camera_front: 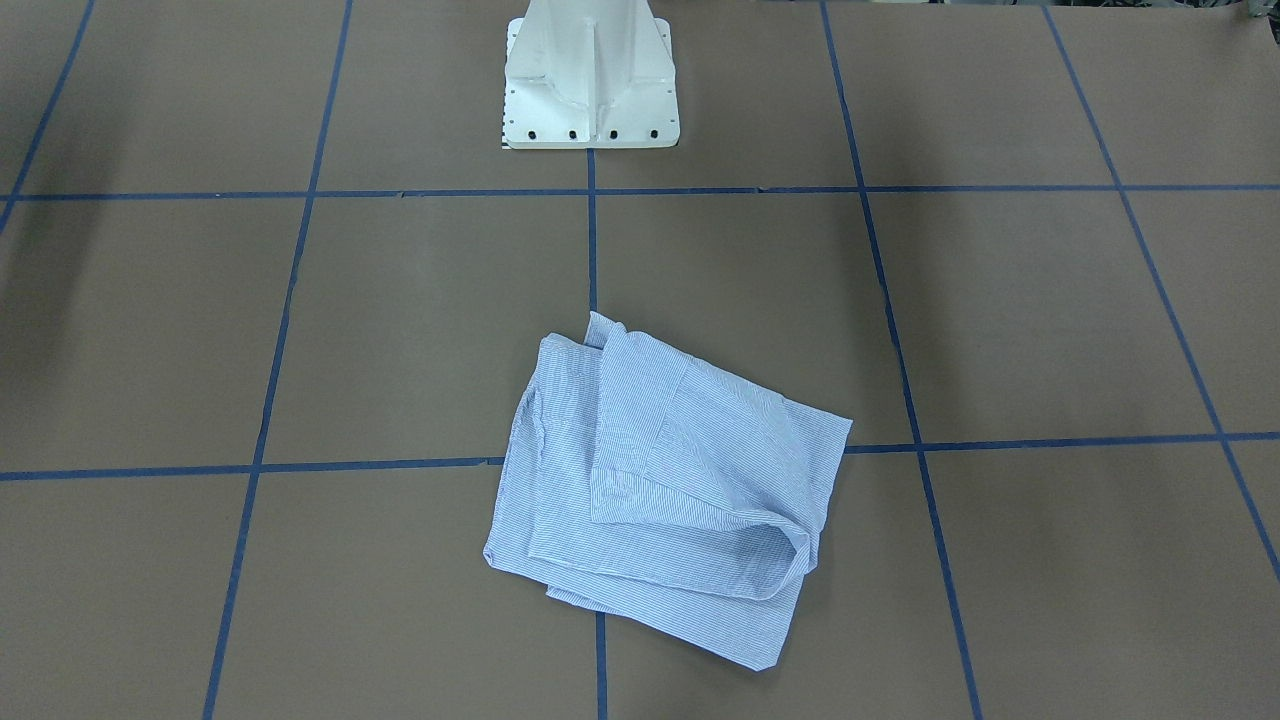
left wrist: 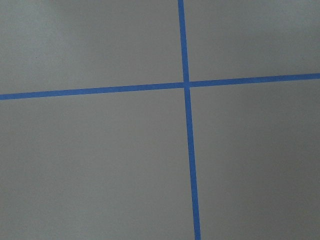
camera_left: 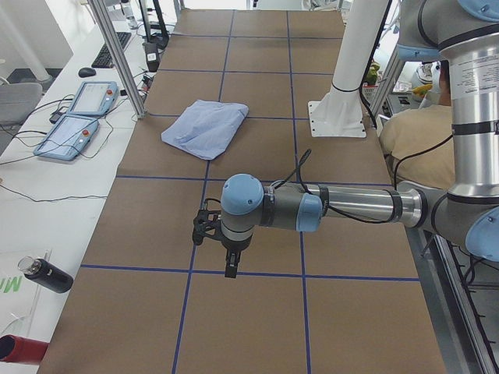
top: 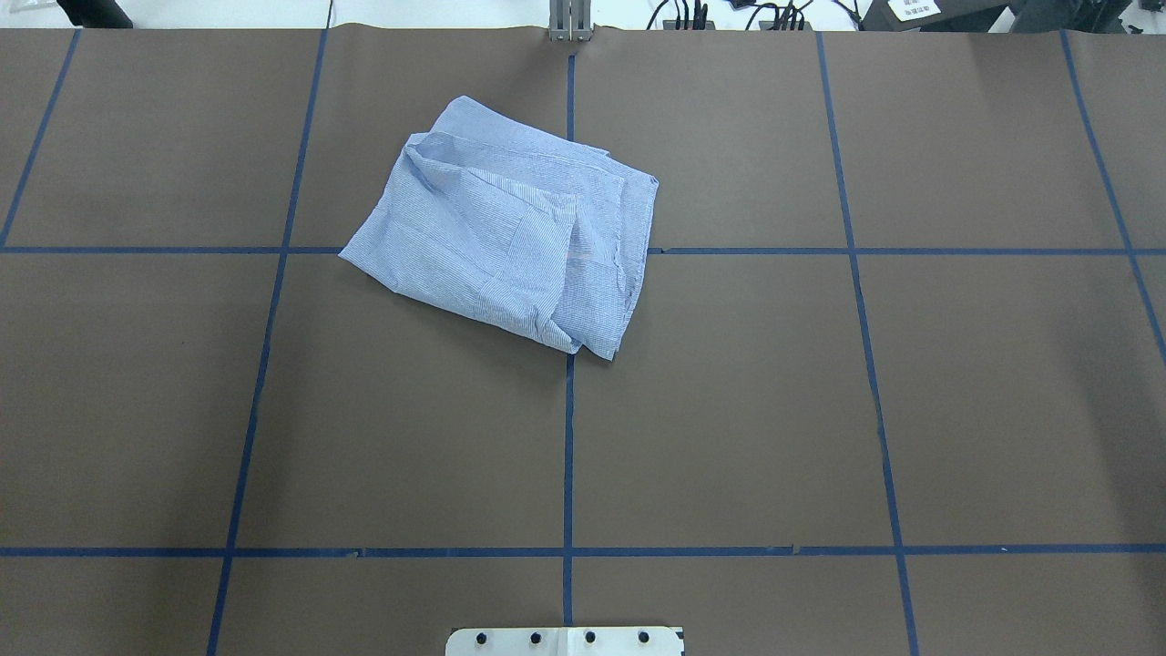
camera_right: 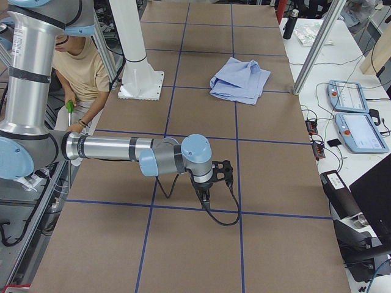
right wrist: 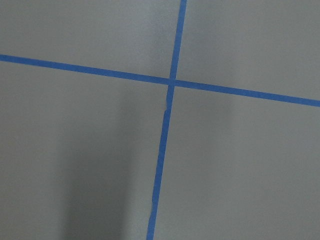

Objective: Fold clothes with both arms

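My left tool (camera_left: 231, 265) and right tool (camera_right: 205, 198) hang over opposite ends of the counter (top: 729, 410); from these side views I cannot tell how wide either one stands. Between them, by the counter's far edge, the shirt (top: 501, 237) lies loosely folded, probably a little nearer the left tool.

This is a robotics laboratory, laid out as a test cell. The broad table (top: 729, 410) is covered in brown paper and ruled into large squares by strips of blue tape (top: 567, 456). A white metal pedestal (camera_front: 590, 90) with bolt holes along its foot stands at the middle of the table's robot-side edge. Two silver-and-grey jointed robot arms, the left arm (camera_left: 351, 206) and the right arm (camera_right: 110, 148), stretch out above the table near its two ends. Along the far edge runs a white side bench (camera_left: 47, 226). It carries two grey touch-screen control pendants (camera_left: 66, 136), a black keyboard (camera_left: 109, 48) and loose black cables (top: 692, 14), with bare aluminium frame posts (camera_left: 117, 58) rising beside it. A person in a beige shirt (camera_right: 79, 67) sits behind the pedestal.
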Robot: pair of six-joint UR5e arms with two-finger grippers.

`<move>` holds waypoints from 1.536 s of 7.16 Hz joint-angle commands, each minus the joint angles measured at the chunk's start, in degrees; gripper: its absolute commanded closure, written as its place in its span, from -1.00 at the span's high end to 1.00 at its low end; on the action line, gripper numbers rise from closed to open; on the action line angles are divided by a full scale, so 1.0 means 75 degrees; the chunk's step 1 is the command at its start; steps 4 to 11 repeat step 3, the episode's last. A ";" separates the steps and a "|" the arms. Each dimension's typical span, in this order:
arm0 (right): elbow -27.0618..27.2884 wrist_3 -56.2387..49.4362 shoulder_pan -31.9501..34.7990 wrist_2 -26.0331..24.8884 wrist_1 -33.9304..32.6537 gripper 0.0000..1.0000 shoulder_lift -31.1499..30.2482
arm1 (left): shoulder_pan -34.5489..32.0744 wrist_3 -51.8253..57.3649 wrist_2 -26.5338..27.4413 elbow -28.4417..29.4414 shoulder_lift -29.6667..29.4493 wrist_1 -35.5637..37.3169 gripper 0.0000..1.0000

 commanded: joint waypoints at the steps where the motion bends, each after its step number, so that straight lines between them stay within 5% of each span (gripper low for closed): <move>1: -0.0001 -0.0052 0.0000 0.0001 0.0005 1.00 -0.0004 | 0.0005 0.0000 0.0000 -0.0040 0.0000 -0.0003 1.00; 11: -0.0001 -0.0064 0.0000 0.0013 0.0005 1.00 -0.0015 | 0.0005 0.0000 0.0000 -0.0063 -0.0012 -0.0015 1.00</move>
